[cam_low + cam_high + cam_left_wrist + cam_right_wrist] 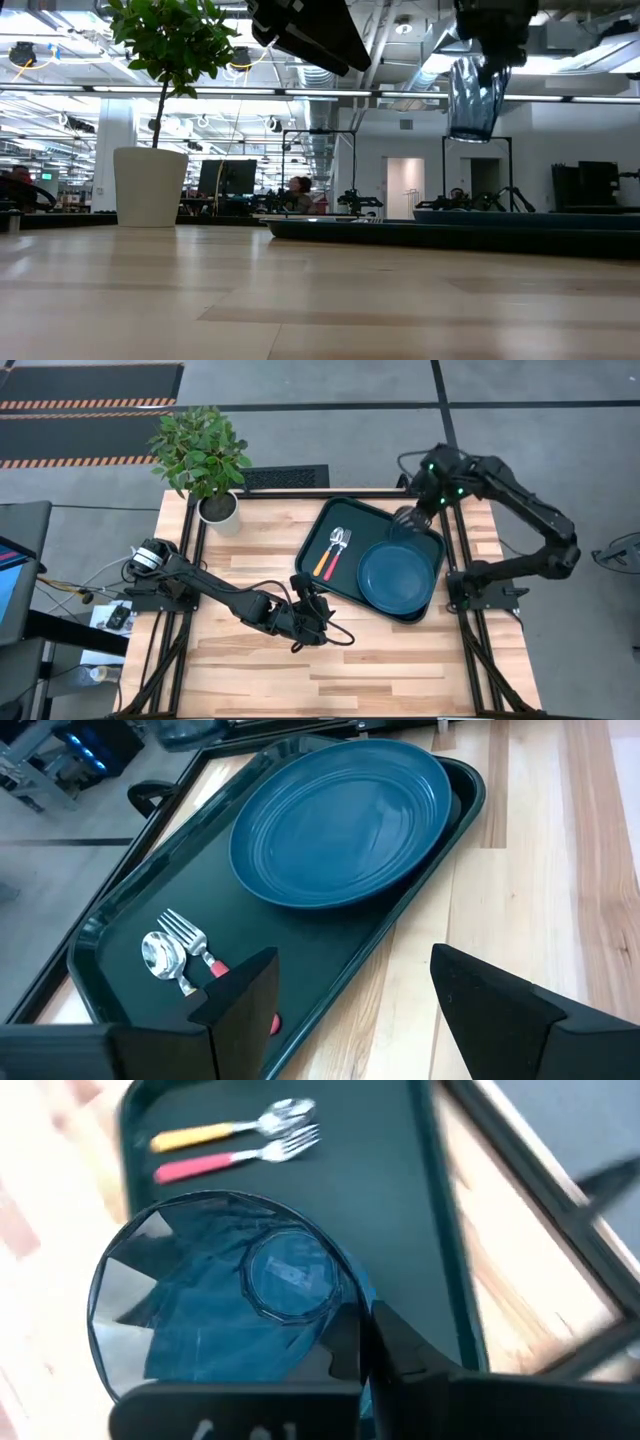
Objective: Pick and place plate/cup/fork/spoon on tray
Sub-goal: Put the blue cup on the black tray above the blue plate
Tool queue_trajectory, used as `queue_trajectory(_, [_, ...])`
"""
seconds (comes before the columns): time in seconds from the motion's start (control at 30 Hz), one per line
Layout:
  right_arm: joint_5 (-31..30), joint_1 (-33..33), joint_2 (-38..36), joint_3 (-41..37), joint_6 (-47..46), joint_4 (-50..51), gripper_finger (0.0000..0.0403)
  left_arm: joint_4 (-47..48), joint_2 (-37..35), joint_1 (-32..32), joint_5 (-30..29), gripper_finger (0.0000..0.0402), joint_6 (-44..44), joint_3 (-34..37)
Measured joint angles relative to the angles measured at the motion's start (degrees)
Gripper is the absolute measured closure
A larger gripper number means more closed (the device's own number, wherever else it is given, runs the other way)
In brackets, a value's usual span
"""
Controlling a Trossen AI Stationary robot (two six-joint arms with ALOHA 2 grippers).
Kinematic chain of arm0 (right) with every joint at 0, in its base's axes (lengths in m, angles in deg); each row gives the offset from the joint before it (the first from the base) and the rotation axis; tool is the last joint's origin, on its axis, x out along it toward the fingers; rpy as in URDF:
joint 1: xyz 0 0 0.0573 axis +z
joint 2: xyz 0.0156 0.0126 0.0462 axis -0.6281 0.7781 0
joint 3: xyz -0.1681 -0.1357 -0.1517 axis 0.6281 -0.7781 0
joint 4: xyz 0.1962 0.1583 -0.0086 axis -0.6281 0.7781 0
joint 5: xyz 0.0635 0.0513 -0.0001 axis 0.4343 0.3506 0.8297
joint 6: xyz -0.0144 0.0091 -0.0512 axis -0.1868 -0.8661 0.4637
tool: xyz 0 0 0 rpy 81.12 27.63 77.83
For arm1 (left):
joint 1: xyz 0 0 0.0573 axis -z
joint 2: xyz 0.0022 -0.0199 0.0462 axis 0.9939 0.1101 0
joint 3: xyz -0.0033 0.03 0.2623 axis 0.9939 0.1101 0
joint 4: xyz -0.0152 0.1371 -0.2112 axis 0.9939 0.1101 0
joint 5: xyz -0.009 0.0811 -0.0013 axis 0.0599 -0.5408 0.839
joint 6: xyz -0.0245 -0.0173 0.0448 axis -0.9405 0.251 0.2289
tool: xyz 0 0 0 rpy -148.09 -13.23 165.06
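Right gripper: I see my right gripper [408, 515] over the far edge of the tray [330, 520], its fingers pinched tight on the rim of the cup [403, 518].
Cup height: only the low view tells me the cup [473, 98] hangs clear in the air, well above the tray [450, 234]; from overhead it could pass for resting there.
Cup close up: my right wrist view looks down through the cup [225, 1295], mouth towards the lens, one dark finger [400, 1350] clamped on its wall.
Left gripper: my left gripper [318, 608] hangs well above the bare table [400, 660], just beside the tray's near left corner, fingers spread wide and holding nothing.
Plate: the plate [396, 576] lies on the tray's right half.
Cutlery: the fork [334, 553] and spoon [328, 552] lie side by side on the left half; the left wrist view shows the fork [190, 942] and spoon [165, 958] touching at their heads.
Off-task: a potted plant [205, 460] stands at the table's far left corner.
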Motion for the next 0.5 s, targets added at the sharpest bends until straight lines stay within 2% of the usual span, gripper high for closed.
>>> queue_trajectory(0.13, [0.0,-7.8,0.5,-1.4,-4.8,-1.7,0.0391,0.0,0.0,0.0,0.0,0.0148,0.0,0.0])
queue_trajectory(0.33, [-3.5,-16.5,0.5,-9.5,-13.7,-3.0,0.0391,0.0,0.0,0.0,0.0,0.0148,0.0,0.0])
queue_trajectory(0.5, [-3.7,-20.5,0.4,-14.2,-16.3,-7.2,0.039,0.0,0.0,0.0,0.0,0.0148,0.0,-0.1])
